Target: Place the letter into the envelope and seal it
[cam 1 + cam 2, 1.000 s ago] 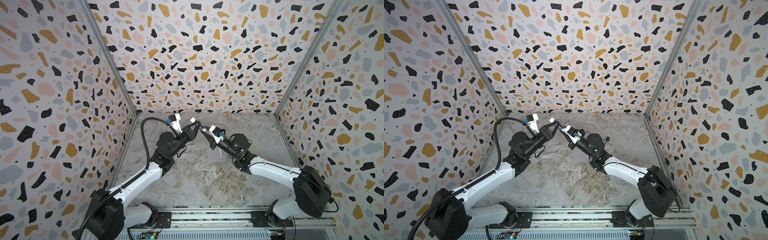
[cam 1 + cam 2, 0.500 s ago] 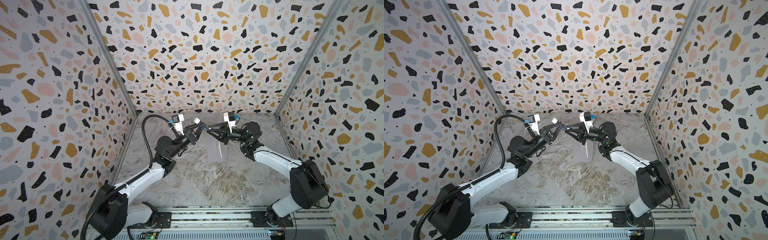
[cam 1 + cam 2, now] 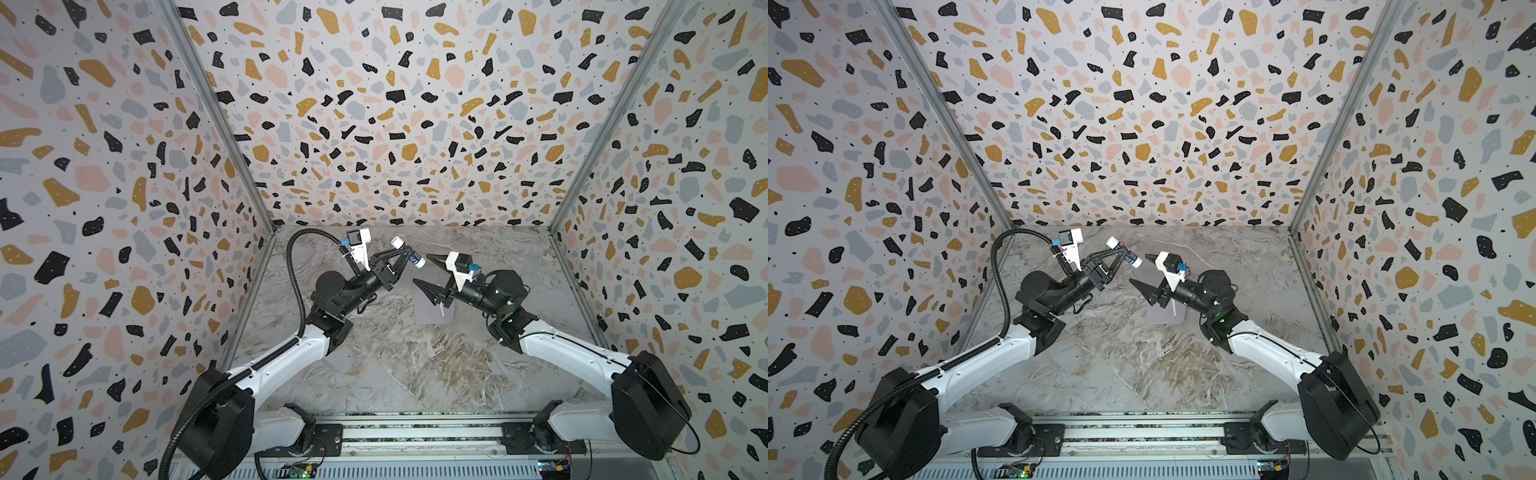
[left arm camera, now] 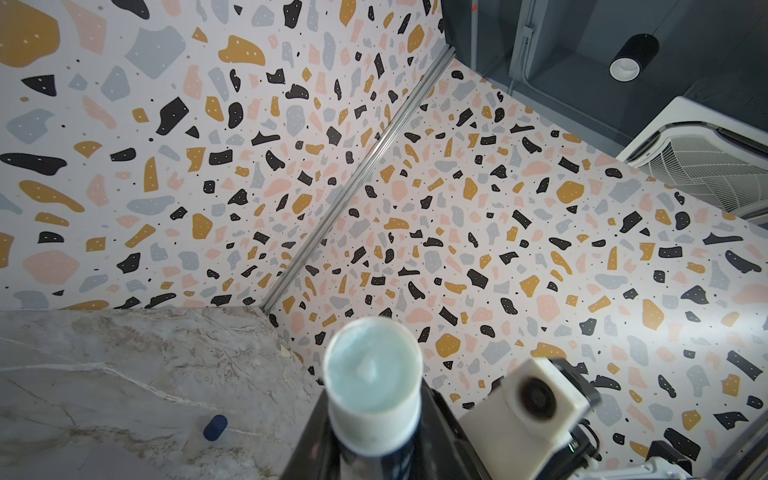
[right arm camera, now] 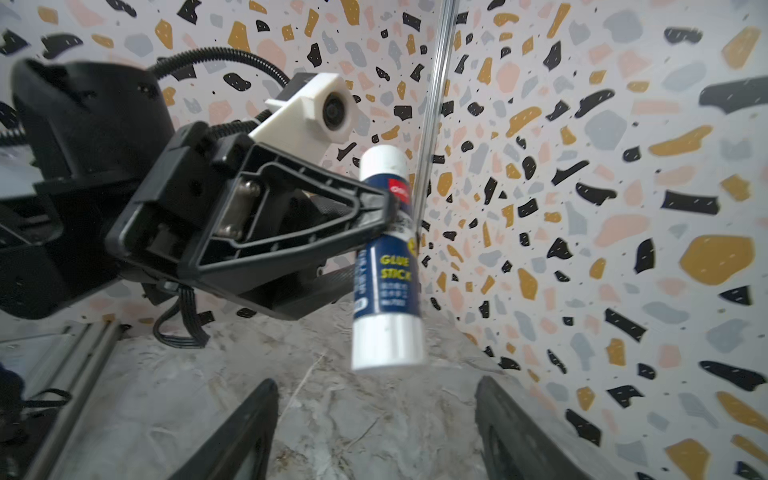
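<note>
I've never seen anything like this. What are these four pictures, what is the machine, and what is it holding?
It is two robot arms mounted at the front of a marble table inside speckled walls. Two pictures look down from above, nearly alike; the other two come from a camera on each arm's wrist. The left arm pinches a blue-and-white glue stick in its jaws, tip uncovered. The right arm holds its jaws wide apart and empty, over a pale grey envelope lying flat. A small dark blue piece, perhaps the cap, lies on the table. No letter shows.
</note>
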